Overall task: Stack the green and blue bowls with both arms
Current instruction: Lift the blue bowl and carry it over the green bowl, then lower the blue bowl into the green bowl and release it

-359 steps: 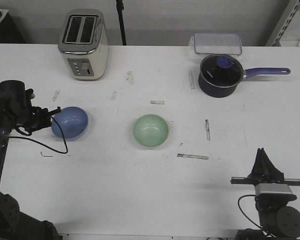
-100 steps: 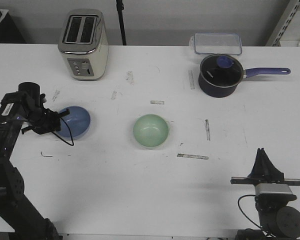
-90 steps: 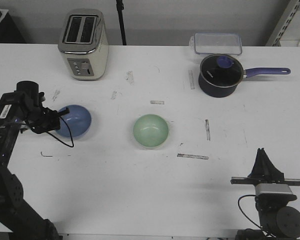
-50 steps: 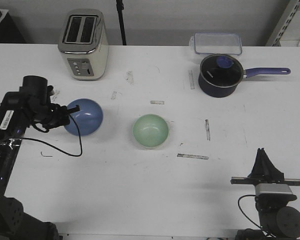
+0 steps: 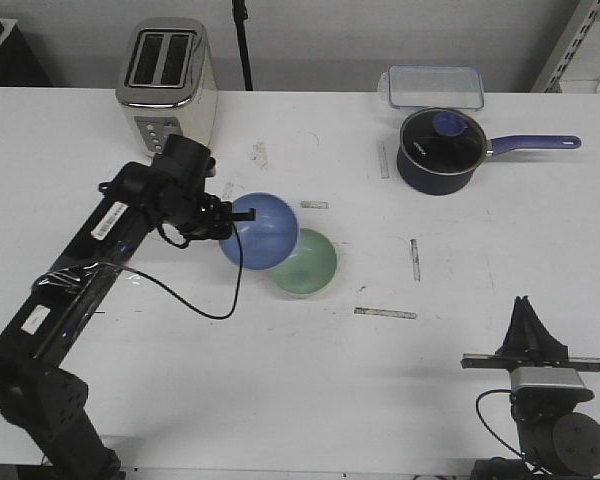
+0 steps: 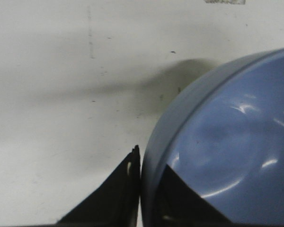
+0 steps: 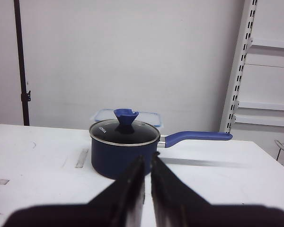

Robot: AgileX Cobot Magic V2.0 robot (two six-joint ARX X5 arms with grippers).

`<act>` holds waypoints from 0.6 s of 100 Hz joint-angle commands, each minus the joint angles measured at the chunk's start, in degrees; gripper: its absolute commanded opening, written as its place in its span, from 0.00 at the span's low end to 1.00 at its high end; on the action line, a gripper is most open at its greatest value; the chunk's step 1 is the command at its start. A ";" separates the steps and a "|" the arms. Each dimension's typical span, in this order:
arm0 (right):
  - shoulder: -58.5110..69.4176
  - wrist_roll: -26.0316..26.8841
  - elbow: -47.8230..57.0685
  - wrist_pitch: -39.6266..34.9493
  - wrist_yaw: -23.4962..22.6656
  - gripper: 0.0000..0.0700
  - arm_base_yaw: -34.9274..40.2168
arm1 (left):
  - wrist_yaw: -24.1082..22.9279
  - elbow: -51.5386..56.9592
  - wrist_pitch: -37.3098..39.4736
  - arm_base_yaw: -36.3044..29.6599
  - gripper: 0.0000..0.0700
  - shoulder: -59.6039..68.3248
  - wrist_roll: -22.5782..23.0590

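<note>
left hand (image 5: 232, 219): blue bowl (image 5: 262, 229) being pinched by its rim, held over the green bowl's edge
green bowl (image 5: 310, 268): sitting on bench (image 5: 280, 380)
right hand (image 7: 147, 182): fingers pressed together, parked

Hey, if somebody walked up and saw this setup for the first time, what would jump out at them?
The left gripper, its arm stretched across the table, pinches the rim of the blue bowl, which overlaps the far-left edge of the green bowl at mid-table. Next comes the dark saucepan with its purple handle at the far right, and the toaster at the far left.
</note>
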 commanded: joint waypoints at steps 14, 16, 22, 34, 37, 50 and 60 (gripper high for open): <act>-0.07 0.94 0.17 0.63 -0.02 0.02 0.09 | 0.15 6.23 0.72 -5.68 0.00 5.90 -0.92; -0.07 0.94 0.17 0.61 -0.02 0.02 0.09 | 0.15 6.40 1.09 -6.36 0.00 6.49 -0.94; -0.07 0.94 0.17 0.61 -0.02 0.02 0.09 | 0.15 6.40 1.88 -7.63 0.00 7.45 -0.96; -0.07 0.94 0.17 0.63 -0.02 0.02 0.09 | 0.15 6.40 2.25 -9.46 0.00 9.38 -0.98; -0.07 0.94 0.17 0.61 -0.02 0.02 0.09 | 0.15 6.40 2.27 -9.68 0.00 9.88 -0.96; -0.07 0.94 0.17 0.61 -0.02 0.02 0.09 | 0.15 6.40 2.51 -9.97 0.00 11.67 -0.96; -0.07 0.94 0.17 0.63 -0.02 0.02 0.09 | 0.13 6.40 2.67 -9.94 0.00 12.72 -0.96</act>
